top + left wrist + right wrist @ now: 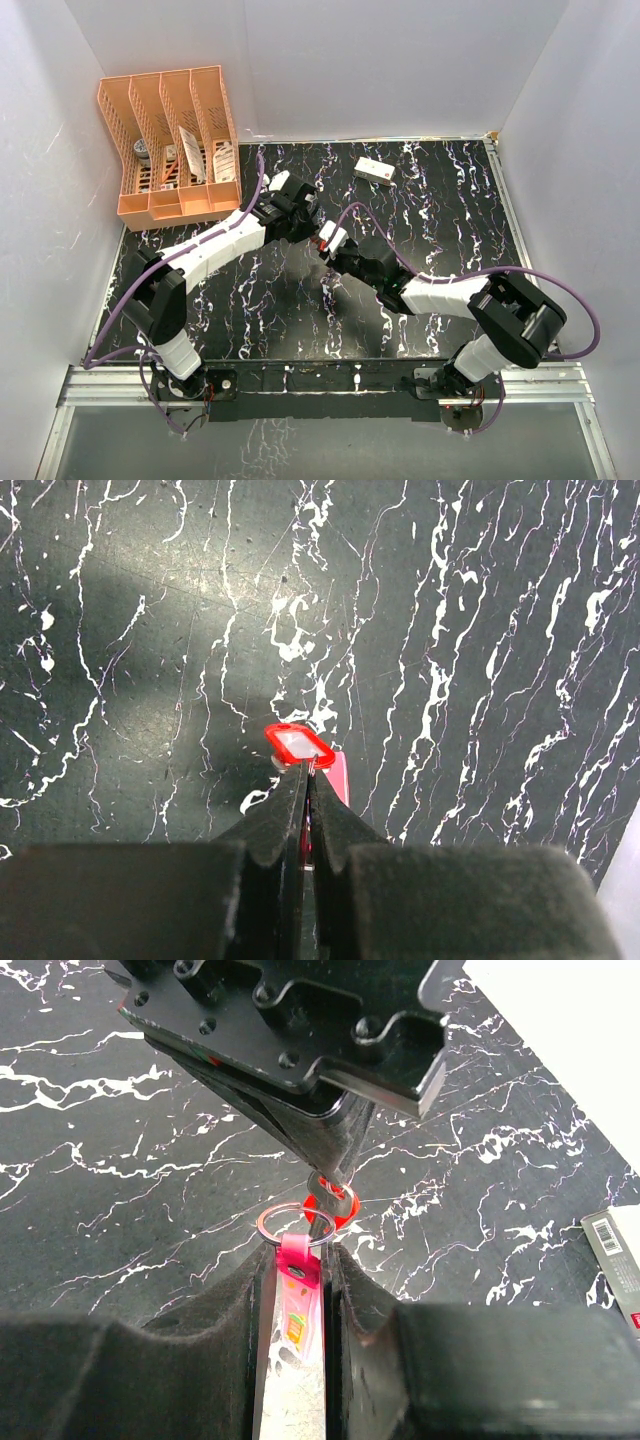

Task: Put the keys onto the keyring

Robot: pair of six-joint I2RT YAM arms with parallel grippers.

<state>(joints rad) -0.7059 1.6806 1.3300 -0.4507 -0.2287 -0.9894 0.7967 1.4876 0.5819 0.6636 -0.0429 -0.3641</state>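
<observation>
Left tool: my left tool (305,772) is closed tight on the red-headed key (298,744); the red head pokes out just past the fingertips

Right tool: my right tool (300,1252) is clamped on the pink tag (298,1305) of the keyring (268,1222); the tag lies between the fingers and the thin metal ring stands free just beyond them

Key and ring: in the right wrist view the key comes down from above and its red head sits just behind the ring's far edge; I cannot tell whether it is threaded on

Position: both tools meet tip to tip above the middle of the black, white-veined worktop (300,320)

Surroundings: an orange rack (170,140) with small items in its slots stands at the far left corner; a white box (374,171) with red marks lies on the far side, well apart from both tools
</observation>
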